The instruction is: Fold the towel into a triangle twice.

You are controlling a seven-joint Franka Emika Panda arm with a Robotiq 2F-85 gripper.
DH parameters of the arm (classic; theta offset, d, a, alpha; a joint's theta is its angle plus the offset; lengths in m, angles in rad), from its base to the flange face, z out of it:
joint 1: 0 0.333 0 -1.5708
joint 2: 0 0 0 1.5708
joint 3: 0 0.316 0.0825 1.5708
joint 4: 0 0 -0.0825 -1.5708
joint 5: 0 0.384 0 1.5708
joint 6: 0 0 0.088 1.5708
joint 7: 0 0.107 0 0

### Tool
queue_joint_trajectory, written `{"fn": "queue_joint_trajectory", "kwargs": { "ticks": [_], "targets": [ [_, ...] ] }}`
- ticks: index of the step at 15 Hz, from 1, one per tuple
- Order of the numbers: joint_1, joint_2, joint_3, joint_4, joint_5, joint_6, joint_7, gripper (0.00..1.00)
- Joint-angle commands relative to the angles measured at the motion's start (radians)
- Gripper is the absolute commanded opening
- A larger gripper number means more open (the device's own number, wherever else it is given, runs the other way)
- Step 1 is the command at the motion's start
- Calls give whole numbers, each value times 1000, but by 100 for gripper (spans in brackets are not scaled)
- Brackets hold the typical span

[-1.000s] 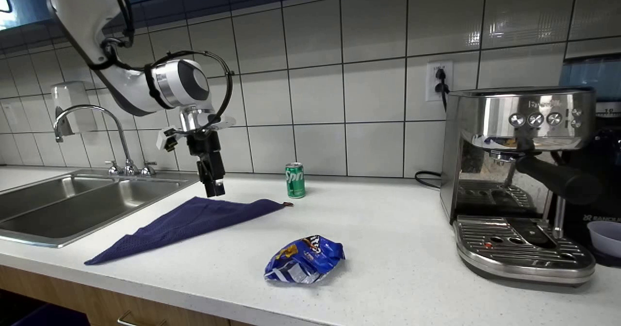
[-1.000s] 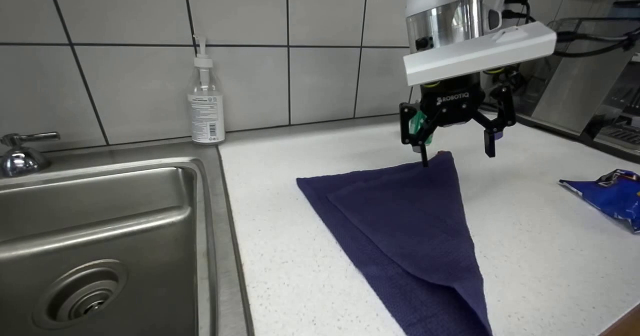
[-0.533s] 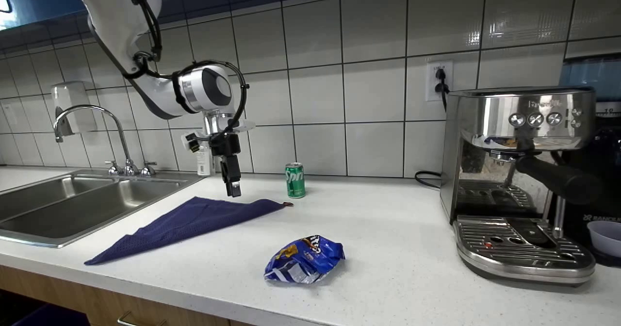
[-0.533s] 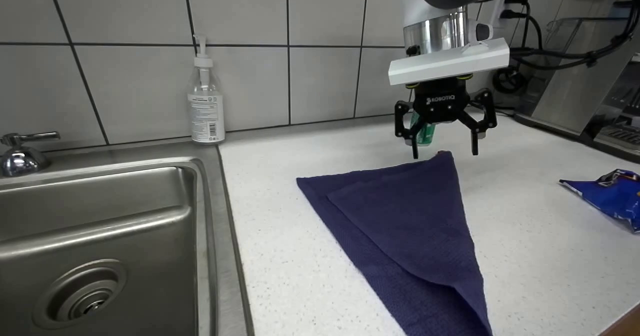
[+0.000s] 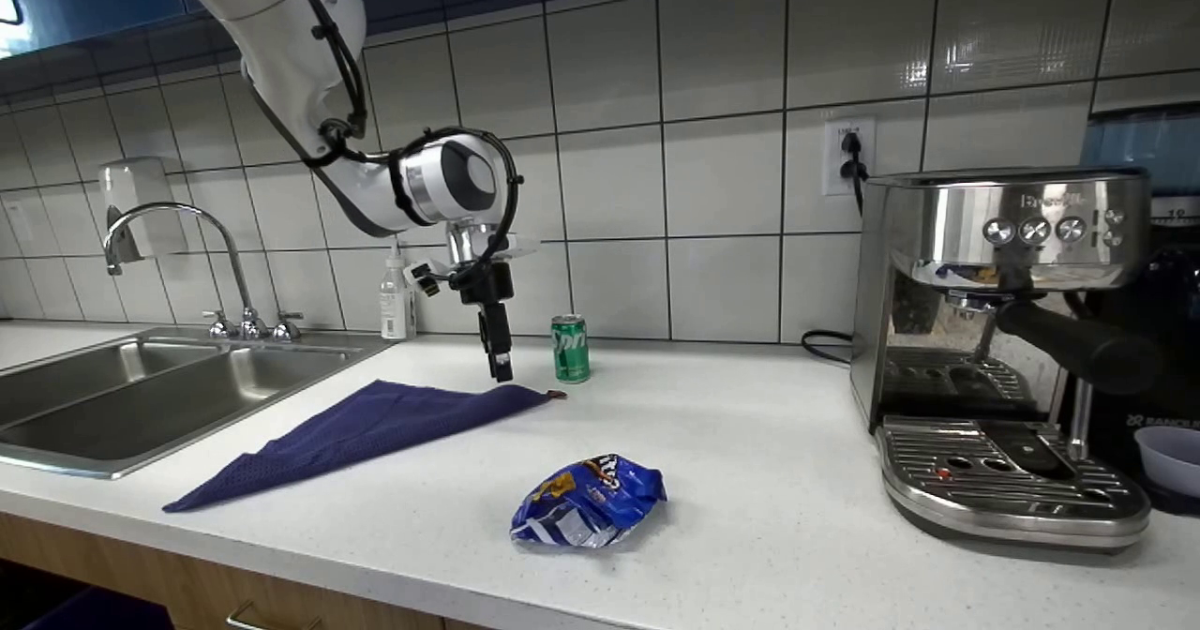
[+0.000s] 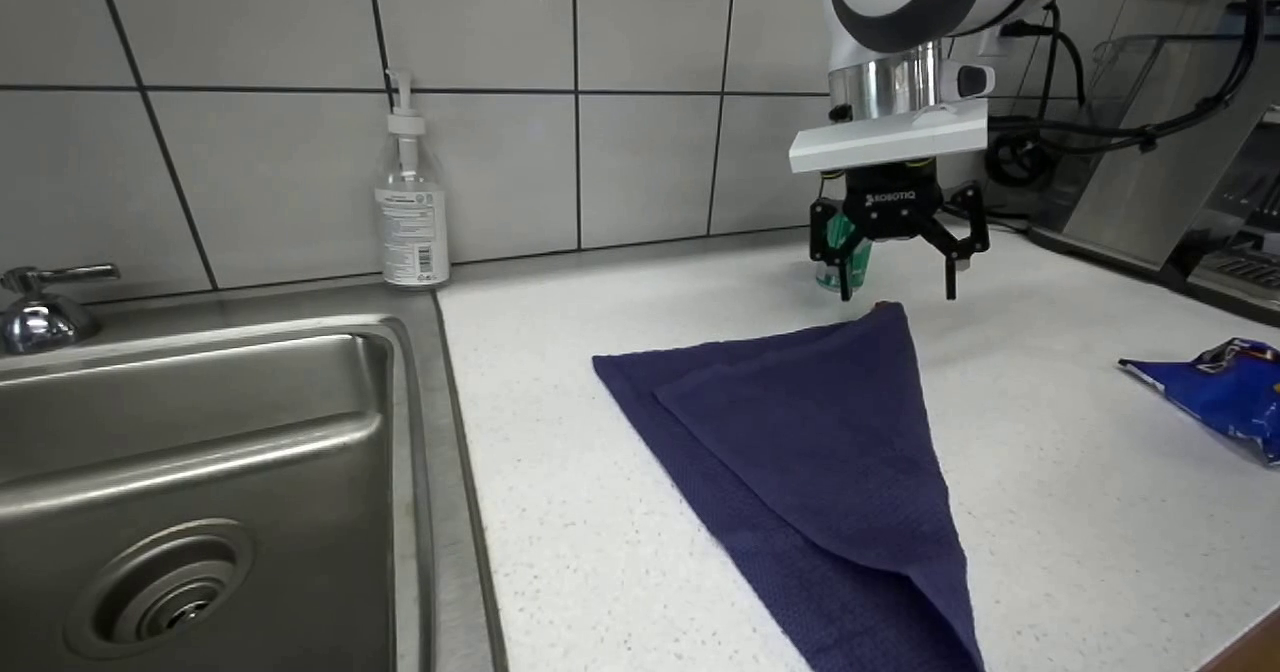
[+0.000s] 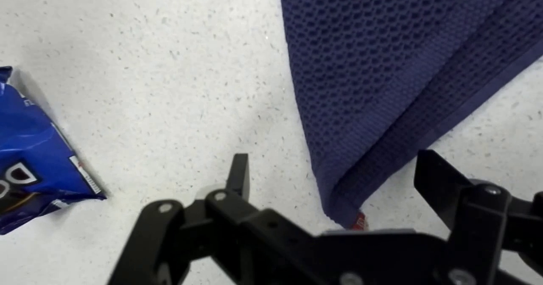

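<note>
White tiles (image 5: 609, 180) back your pale, speckled bench (image 5: 750, 480), with a steel sink (image 6: 450, 512) set into it and an espresso machine (image 5: 1050, 246) standing well apart from that sink. Your navy towel (image 6: 800, 452) lies on the bench between the two, nearer the sink, in the shape of a long, narrow triangle. In an exterior view you can see an upper layer resting on a lower one, a strip of the lower layer showing along the side toward the sink. Your tool (image 6: 898, 294) points down over the bench by the towel's narrow corner, its two fingers (image 7: 239, 174) spread wide and their tips clear of the cloth. Your wrist view frames that corner between the fingers, with a small red tag (image 7: 359, 222) poking out at its very tip and a ridge running up the cloth. Near the corner you have a green can (image 5: 570, 353) upright, partly behind the tool in an exterior view. Your crinkled blue snack bag (image 5: 591, 502) lies apart from the towel, and a pump bottle (image 6: 411, 217) stands near the tiles beside the sink.
</note>
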Motion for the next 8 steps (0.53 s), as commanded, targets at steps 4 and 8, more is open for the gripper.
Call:
{"fn": "queue_joint_trajectory", "kwargs": {
  "ticks": [4,8],
  "targets": [
    [-17,101,-13,118,33,-6,33,100],
    [-18,142,-17,159,45,-6,50,100]
  ]
}}
